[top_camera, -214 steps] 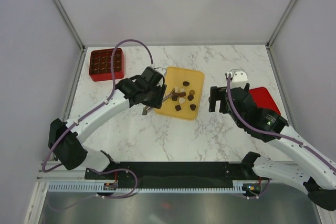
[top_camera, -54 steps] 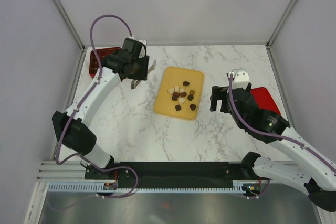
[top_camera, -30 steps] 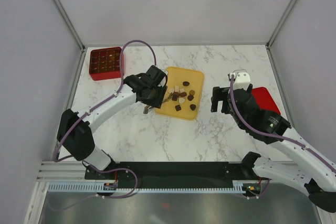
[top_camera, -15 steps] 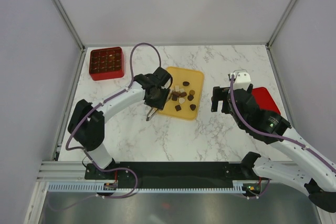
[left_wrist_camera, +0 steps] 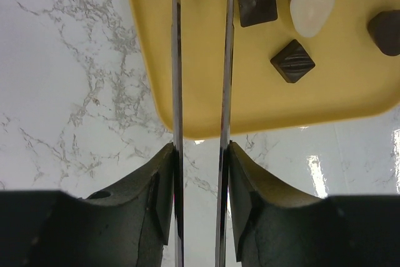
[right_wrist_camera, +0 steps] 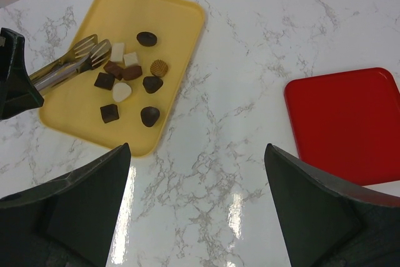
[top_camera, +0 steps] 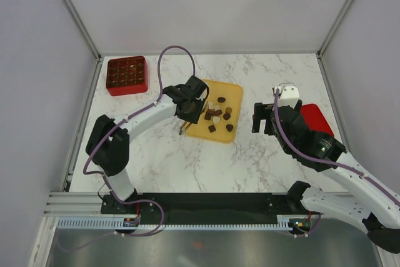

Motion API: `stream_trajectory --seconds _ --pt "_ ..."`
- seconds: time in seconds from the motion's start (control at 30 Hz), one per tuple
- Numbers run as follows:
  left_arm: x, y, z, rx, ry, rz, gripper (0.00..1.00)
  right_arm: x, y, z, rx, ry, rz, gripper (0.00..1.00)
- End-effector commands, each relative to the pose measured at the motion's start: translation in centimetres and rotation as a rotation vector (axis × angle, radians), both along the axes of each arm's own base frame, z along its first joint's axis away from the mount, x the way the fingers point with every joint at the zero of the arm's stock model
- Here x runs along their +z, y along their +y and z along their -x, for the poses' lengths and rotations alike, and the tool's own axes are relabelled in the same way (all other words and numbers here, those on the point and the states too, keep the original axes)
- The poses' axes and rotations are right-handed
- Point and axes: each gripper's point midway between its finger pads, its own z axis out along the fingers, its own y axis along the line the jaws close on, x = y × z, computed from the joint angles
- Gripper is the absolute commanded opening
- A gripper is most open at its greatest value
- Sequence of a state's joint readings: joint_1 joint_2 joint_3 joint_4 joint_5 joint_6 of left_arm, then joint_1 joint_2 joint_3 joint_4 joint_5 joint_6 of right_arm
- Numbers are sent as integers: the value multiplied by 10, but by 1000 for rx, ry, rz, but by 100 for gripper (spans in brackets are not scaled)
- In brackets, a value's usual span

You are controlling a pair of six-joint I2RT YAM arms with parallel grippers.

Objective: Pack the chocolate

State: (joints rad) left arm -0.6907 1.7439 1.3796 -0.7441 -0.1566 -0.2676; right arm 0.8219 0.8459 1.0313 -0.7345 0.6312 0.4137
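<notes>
Gripping a pair of thin metal tongs [left_wrist_camera: 175, 60], the left gripper [left_wrist_camera: 199, 154] is clamped on their arms and points the tips over the flat yellow plastic tray [left_wrist_camera: 281, 104]. I judge the step to be picking: the tips lie at 9 o'clock of the bite-size brown and white chocolate pieces [right_wrist_camera: 131, 72]. Next, the tongs must pinch one piece and carry it to the red square gridded box [top_camera: 127, 74], at 10 o'clock of the tray. I count eleven pieces on the tray, one box, and one flat red lid [right_wrist_camera: 350, 123] at 3 o'clock. The right gripper [right_wrist_camera: 197, 148] hangs spread wide, holding nothing.
</notes>
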Motion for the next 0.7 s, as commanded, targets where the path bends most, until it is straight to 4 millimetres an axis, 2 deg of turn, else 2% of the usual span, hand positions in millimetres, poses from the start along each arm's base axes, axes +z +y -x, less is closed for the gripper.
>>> stream_trajectory --seconds 0.0,0.3,0.5,0.6,0.63,0.67 --pt "22 -3 -15 5 -78 17 43 10 -5 -2 -19 -31 0 97" --pt "43 5 -10 31 -93 18 39 12 -4 0 -15 -34 -23 97" --pt "72 5 -13 55 -120 39 35 15 -4 2 -10 -41 -40 96" --pt "87 12 -22 78 -143 17 35 15 -2 3 -2 -38 -48 96" --pt "100 12 -30 88 -170 28 35 14 -2 3 0 -35 -50 96" --pt "103 23 -40 121 -179 13 35 15 -1 3 4 -37 -54 96"
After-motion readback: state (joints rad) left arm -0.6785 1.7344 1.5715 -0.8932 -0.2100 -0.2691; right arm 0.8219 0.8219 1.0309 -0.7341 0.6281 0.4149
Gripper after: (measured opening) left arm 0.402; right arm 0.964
